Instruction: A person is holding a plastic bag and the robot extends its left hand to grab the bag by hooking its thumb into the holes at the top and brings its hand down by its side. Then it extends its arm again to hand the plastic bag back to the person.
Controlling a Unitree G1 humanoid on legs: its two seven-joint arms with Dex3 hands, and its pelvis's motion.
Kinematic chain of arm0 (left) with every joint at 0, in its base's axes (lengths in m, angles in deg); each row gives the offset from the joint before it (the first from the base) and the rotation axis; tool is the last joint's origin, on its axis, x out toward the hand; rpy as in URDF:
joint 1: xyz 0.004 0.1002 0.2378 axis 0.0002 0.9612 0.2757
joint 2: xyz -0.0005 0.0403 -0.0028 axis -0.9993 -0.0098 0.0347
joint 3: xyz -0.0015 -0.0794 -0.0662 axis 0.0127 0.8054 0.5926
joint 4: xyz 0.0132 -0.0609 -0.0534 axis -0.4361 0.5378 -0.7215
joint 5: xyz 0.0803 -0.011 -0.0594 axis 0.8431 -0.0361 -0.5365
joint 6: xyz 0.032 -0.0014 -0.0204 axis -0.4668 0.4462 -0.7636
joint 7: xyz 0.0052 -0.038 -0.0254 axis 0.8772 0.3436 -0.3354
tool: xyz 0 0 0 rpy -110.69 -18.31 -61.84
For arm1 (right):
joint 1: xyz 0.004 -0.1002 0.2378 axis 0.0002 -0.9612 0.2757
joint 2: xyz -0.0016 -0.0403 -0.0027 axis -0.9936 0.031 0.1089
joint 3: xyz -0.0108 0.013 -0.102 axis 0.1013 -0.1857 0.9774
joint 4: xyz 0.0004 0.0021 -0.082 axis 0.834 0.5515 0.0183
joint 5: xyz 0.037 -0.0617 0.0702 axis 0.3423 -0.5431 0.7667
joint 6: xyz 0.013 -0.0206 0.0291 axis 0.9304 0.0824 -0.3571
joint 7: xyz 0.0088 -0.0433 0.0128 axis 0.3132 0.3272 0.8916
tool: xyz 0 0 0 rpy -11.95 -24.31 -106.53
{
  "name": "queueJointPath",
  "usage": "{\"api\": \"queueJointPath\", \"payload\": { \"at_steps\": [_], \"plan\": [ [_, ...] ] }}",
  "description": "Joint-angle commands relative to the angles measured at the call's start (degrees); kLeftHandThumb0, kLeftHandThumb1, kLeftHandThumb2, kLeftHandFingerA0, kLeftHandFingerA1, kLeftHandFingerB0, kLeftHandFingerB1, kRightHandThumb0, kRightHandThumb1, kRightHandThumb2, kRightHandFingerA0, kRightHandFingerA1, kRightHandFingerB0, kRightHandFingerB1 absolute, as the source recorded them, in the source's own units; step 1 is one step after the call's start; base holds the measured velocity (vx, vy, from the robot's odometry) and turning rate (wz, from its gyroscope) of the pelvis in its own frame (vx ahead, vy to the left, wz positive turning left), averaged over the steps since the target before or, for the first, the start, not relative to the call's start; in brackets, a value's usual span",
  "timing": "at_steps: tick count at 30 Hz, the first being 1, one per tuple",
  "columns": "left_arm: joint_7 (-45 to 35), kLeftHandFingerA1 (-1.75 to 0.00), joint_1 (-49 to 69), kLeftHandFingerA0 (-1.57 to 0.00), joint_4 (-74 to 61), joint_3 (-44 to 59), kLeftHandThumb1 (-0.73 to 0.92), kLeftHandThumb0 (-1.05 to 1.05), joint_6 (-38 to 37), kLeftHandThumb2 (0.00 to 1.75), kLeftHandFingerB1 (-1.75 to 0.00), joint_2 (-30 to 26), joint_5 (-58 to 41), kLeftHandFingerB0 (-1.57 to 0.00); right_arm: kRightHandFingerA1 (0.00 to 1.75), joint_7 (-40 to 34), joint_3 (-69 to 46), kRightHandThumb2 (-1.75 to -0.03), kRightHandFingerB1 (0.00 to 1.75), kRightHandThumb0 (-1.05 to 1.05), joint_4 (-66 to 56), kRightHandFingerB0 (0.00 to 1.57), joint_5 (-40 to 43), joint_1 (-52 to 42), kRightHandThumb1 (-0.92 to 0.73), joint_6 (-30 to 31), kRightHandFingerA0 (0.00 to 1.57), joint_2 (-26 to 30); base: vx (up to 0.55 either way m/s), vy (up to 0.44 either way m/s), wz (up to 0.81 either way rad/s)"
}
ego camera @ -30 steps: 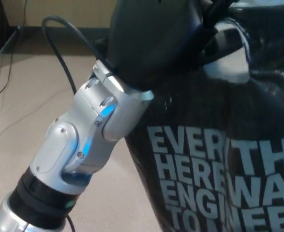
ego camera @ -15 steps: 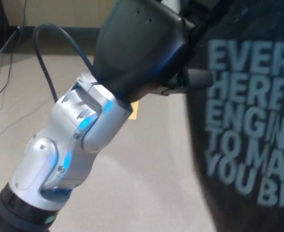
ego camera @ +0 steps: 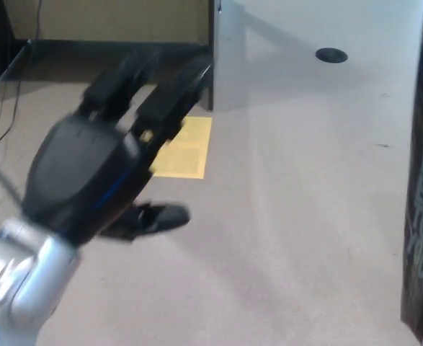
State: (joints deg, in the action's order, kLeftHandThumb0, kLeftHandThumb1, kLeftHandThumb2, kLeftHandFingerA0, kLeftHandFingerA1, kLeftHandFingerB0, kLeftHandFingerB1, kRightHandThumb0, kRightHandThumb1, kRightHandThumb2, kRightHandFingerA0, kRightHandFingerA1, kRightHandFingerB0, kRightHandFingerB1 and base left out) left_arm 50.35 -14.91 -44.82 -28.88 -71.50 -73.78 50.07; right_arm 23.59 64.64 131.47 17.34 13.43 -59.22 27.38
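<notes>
Black plastic bag [ego camera: 421, 194] at the far right edge of the head view, only a tall dark strip of it visible with pale lettering running down the side, well apart from the left hand [ego camera: 99, 169] at the left. Likely light and soft, a thin film that folds and sways, slippery against smooth black fingers, so best taken by the handle holes at the top rather than by pinching the wall; top and holes out of the picture, so exact place of hold impossible to tell. Left hand empty, two thick fingers [ego camera: 169, 97] stretched forward and apart toward the far side, thumb [ego camera: 157, 216] jutting out to the right below them, nothing hooked on it. Blurred outline, so finger spacing perhaps a little narrower than it seems. Bare floor [ego camera: 290, 216] between hand and bag, a yellow sheet [ego camera: 186, 148] lying just beyond the fingers. Compared with half a second ago: bag then pressed against the hand and filling the right half of the view, now off the thumb and shifted to the right margin; hand then close under the camera with the silver wrist [ego camera: 16, 277] prominent, now lower and to the left. Right hand not in view.
</notes>
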Motion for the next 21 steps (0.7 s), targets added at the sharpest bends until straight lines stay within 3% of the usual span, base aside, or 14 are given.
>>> {"api": "queueJointPath", "payload": {
  "at_steps": [1,3,6,9,11,12,13,14,16,17,18,21],
  "plan": [
    [8.3,-0.23,12.1,0.00,1.3,5.9,0.39,-0.66,-7.3,0.79,-0.12,-0.6,-5.0,0.00,0.47,0.3,-0.7,-0.62,0.42,-0.39,-0.1,0.61,0.5,-0.4,-0.65,0.4,0.71,1.6,0.00,0.000,0.00],
    [9.6,-0.20,15.6,0.00,3.1,7.3,0.35,-0.56,-8.3,0.76,-0.19,0.2,-6.4,-0.02,0.48,0.3,-0.7,-0.61,0.42,-0.37,-0.1,0.62,0.5,-0.7,-0.65,-0.1,0.72,1.8,0.00,0.000,0.00],
    [12.6,-0.10,21.2,0.00,8.6,9.8,0.37,-0.59,-12.3,0.75,-0.16,0.9,-9.6,-0.04,0.47,-0.1,-0.6,-0.61,0.42,-0.37,0.1,0.62,0.3,-1.2,-0.65,-0.6,0.71,2.0,0.00,0.000,0.00],
    [16.9,-0.25,24.8,-0.02,15.2,10.9,0.35,-0.53,-16.4,0.74,-0.24,1.4,-10.1,-0.05,0.46,0.0,-0.3,-0.62,0.42,-0.39,-0.1,0.61,0.0,-1.3,-0.66,-0.9,0.69,2.2,0.00,0.000,0.00],
    [18.1,-0.24,26.9,-0.02,18.7,11.4,0.36,-0.55,-17.8,0.75,-0.22,1.9,-10.9,-0.06,0.47,0.1,-0.4,-0.61,0.42,-0.38,-0.2,0.61,0.1,-1.3,-0.66,-0.8,0.70,2.1,0.00,0.000,0.00],
    [19.8,-0.28,27.1,-0.06,21.1,11.5,0.44,-0.57,-18.8,0.54,-0.25,1.9,-10.3,-0.05,0.46,0.2,-0.6,-0.61,0.42,-0.38,-0.3,0.61,0.3,-1.0,-0.66,-0.5,0.70,2.1,0.00,0.000,0.00],
    [20.4,-0.41,27.7,-0.07,22.9,11.8,0.39,-0.59,-18.9,0.73,-0.33,2.4,-10.7,-0.05,0.48,0.3,-0.8,-0.62,0.43,-0.40,-0.2,0.61,0.6,-0.9,-0.64,-0.4,0.72,2.0,0.00,0.000,0.00],
    [22.1,-0.50,28.8,-0.02,27.7,12.6,0.23,-0.30,-19.5,0.83,-0.47,3.2,-11.7,0.00,0.48,0.3,-1.2,-0.62,0.42,-0.39,-0.1,0.61,0.9,-0.8,-0.65,-0.2,0.72,1.9,0.00,0.000,0.00],
    [24.3,-0.50,28.8,-0.02,32.7,12.8,0.25,-0.29,-21.4,0.83,-0.47,2.9,-11.3,0.00,0.48,0.5,-1.1,-0.62,0.43,-0.38,-0.1,0.61,0.8,-0.9,-0.64,-0.3,0.72,2.2,0.00,0.000,0.00],
    [25.3,-0.35,28.7,-0.20,35.6,12.8,0.47,-0.49,-22.0,0.54,-0.28,2.5,-10.9,-0.20,0.47,0.5,-1.0,-0.60,0.42,-0.34,-0.1,0.64,0.6,-0.9,-0.68,-0.6,0.73,2.3,0.00,0.000,0.00],
    [26.5,-0.52,28.3,-0.09,39.6,12.7,0.30,-0.27,-23.1,0.87,-0.49,1.9,-10.7,-0.06,0.48,0.4,-1.0,-0.62,0.43,-0.39,-0.1,0.61,0.5,-0.9,-0.66,-0.9,0.71,2.4,0.00,0.000,0.00],
    [30.1,-0.53,27.2,-0.13,48.7,11.9,0.32,-0.26,-25.5,0.89,-0.50,0.5,-9.4,-0.10,0.48,0.7,-1.2,-0.61,0.42,-0.37,0.1,0.61,0.8,-0.8,-0.66,-1.2,0.71,2.4,0.00,0.000,0.00]
  ]
}}
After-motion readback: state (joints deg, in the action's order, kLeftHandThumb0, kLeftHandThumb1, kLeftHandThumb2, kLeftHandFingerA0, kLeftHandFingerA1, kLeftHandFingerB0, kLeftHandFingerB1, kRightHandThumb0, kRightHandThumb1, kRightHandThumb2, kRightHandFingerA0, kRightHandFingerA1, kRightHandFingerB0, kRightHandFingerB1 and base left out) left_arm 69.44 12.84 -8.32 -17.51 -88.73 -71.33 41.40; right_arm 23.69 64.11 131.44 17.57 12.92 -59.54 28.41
